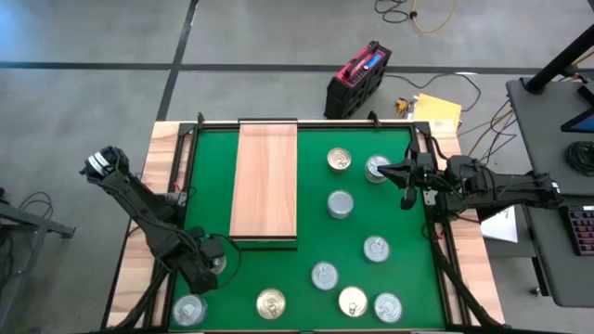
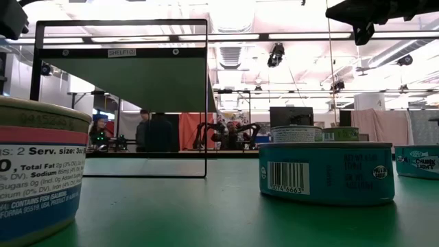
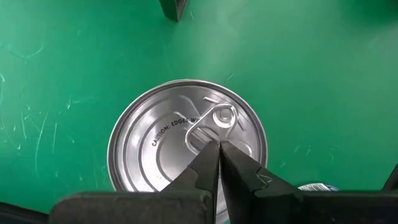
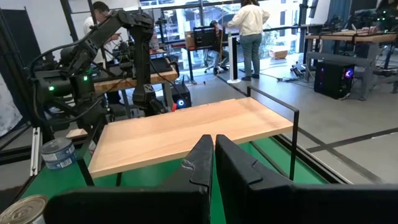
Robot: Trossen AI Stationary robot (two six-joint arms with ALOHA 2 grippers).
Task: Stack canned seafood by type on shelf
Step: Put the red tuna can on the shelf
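A silver-lidded can (image 3: pixel 155 140) stands on the green mat near the table's front left. My left gripper (image 3: pixel 219 146) points down over it, shut, tips beside the pull tab (image 3: pixel 225 117). Several more cans stand loose on the mat, among them silver-lidded ones (image 1: pixel 341 204) (image 1: pixel 376 248) and a gold-lidded one (image 1: pixel 270 302). The shelf (image 1: pixel 264 181), a light wooden board on a black frame, stands left of centre with nothing on it. My right gripper (image 1: pixel 406 174) hangs level above the far right can, shut, holding nothing. My left gripper's shut fingertips (image 3: pixel 208 155) stand over the can's lid just beside the pull tab, coming from above. Whether they touch the lid, I cannot tell. The can sits upright on the mat.
The mat has a black rail (image 1: pixel 422 139) around it. One can (image 1: pixel 189 309) stands in the front left corner, close to my left arm. One can stands at the far right under my right gripper. People stand in the room beyond the table.
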